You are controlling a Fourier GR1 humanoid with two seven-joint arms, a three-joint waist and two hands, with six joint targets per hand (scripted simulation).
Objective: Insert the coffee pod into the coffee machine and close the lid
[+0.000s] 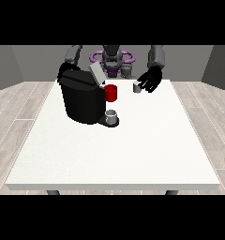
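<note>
Fingers of the hand at the view's right [151, 79] curl around the coffee pod [137, 87]; the open-lidded coffee machine [81, 98] stands well apart, toward the view's left.

Even, soft light fills the scene and no single source shows. The white table [133, 154] is bright and flat, without glare. The black coffee machine [81, 101] shows faint sheen on its top edges and casts almost no shadow. The wooden floor [16, 112] and grey walls [11, 63] look duller.
</note>
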